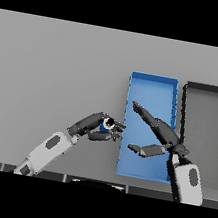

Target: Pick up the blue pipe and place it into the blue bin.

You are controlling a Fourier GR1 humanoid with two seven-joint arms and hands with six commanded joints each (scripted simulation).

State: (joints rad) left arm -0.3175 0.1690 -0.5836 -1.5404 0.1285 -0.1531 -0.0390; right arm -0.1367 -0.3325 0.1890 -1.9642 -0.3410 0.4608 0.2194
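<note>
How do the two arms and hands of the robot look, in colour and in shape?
Both arms are alike. Each forearm is white and rounded, with a dark grey oval patch on its upper side and a grey wrist section. The left hand and the right hand are dark grey to black, with slender jointed fingers and a thumb. No cables, sleeves or printed markings can be seen.

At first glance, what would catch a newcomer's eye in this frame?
The bright blue bin right of centre stands out against the grey table, with a dark bin beside it on the right. Just left of the blue bin, the left hand curls round a small blue pipe. The right hand is spread open over the blue bin.
</note>
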